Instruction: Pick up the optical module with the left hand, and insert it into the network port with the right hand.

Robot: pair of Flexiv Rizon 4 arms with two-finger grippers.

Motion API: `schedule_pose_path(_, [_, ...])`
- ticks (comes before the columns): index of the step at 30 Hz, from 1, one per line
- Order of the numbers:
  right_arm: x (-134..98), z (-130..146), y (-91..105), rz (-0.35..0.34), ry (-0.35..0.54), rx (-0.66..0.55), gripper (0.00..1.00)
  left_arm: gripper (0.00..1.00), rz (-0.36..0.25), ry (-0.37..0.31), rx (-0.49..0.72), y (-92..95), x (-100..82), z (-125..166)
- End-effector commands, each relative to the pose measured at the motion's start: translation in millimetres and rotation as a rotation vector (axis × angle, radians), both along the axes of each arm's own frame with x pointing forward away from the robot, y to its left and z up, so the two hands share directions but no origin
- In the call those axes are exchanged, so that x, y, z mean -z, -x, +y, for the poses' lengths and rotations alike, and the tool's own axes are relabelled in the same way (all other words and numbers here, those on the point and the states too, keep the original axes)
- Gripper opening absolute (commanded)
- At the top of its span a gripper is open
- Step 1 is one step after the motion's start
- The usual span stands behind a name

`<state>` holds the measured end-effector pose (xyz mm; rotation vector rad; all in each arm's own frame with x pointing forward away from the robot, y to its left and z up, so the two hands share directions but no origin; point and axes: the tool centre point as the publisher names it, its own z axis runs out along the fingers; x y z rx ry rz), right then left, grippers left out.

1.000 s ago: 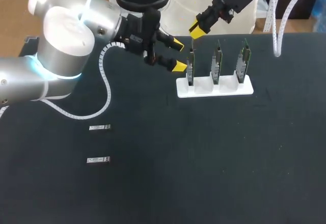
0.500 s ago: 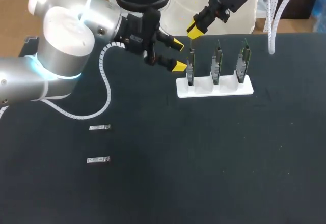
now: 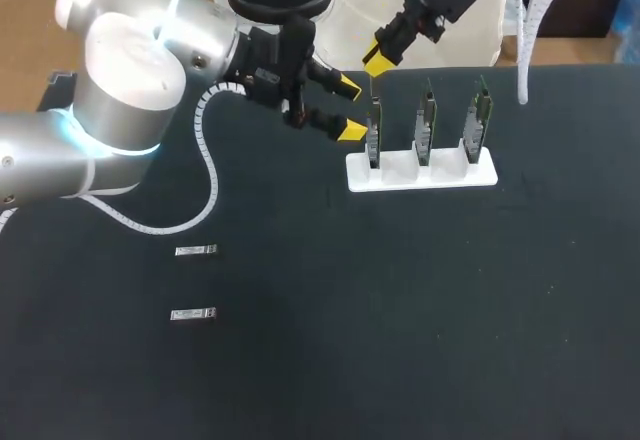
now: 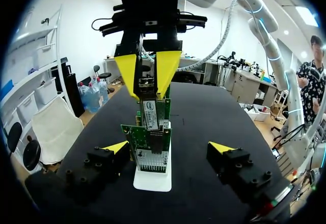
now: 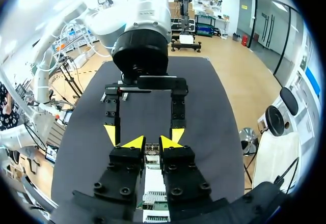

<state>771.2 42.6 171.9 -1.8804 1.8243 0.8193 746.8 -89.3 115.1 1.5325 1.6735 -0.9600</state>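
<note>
Dark counter point(image 3: 400, 310) is being used as the work surface. Nearest, toward its left side, two spare modules point(image 3: 195, 251) are being left flat, one ahead of the other, well apart from both arms.

Farther in, three green boards are being kept upright in a row by a white holder point(image 3: 455, 175). Just beside the first board point(image 3: 373, 138), the left pincer point(image 3: 349, 108) is being held with its fingers apart and nothing between them.

Farthest, above that same board, the right pincer point(image 5: 152, 143) is being pressed together on the optical module point(image 4: 151, 113). The module is being carried on end, a little tilted, with its lower end at the board's top edge. The network port is not being shown clearly. Whether the module is being seated in it cannot be told.

Judgement: insertion is being attempted and is still at its start.

Risks:
- With the module tilted against the port's line, it could be jammed at the mouth, or the board could be bent in its slot.
- With only the module's upper end being clamped, it could be twisted in the grip under push.
- The white holder is not seen to be fixed down, so it could be dragged or tipped.
- The left pincer is so near the board that it could be struck.
</note>
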Motion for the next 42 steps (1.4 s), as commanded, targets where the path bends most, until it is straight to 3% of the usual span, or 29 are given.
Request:
schedule_pose_path(1, [3.3,-0.9,0.3,0.0,0.002,0.005,0.0,1.0,0.002,-0.004,0.002,-1.3,-0.3,-0.5])
schedule_pose_path(42, [0.1,-4.5,9.8,-0.022,-0.004,0.03,0.0,1.0,0.002,-0.004,0.002,-1.3,-0.3,-0.5])
